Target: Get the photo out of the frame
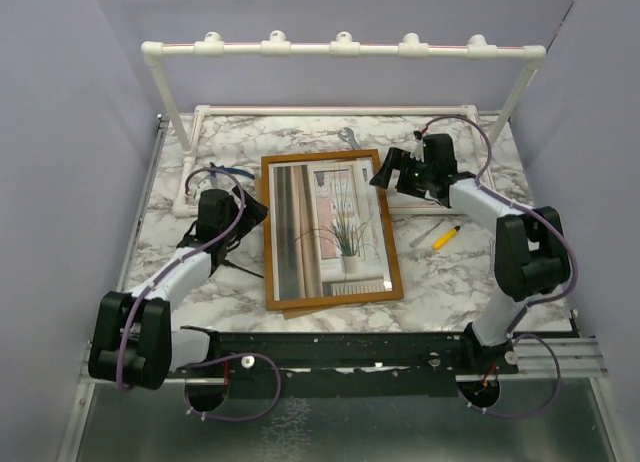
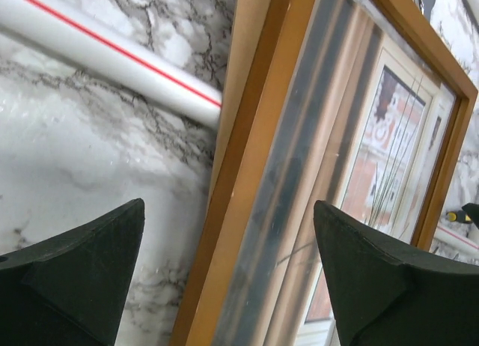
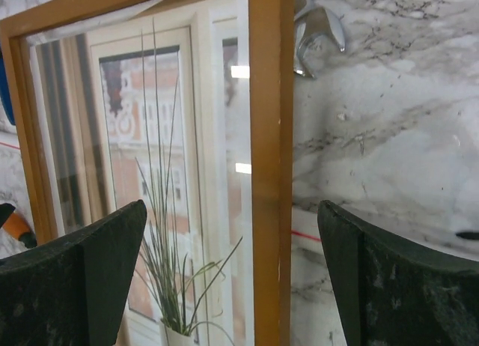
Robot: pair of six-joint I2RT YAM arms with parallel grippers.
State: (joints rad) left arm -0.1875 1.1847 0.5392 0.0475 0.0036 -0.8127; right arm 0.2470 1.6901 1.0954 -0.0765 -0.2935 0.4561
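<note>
Lying flat on the marble table (image 1: 450, 272), the frame (image 1: 390, 232) sits between the left gripper (image 1: 245, 207) and the right gripper (image 1: 392, 167), the photo (image 1: 325, 232) under its glass. Left wrist: its wooden edge passes between wide-open jaws, untouched. Right wrist: jaws equally spread astride the opposite edge. Probably stiff, slick and fragile, so hold the wood border. A white pipe rack (image 1: 340, 48) stands beyond both jaws.

The right gripper (image 3: 232, 211) stands wide open, one finger on either side of the frame (image 3: 271, 174) edge; the photo (image 3: 161, 211) sits inside.

A white pipe rack (image 1: 340, 50) bars the far side (tabletop (image 1: 440, 282) right of the frame (image 1: 330, 227) lies mostly open).
</note>
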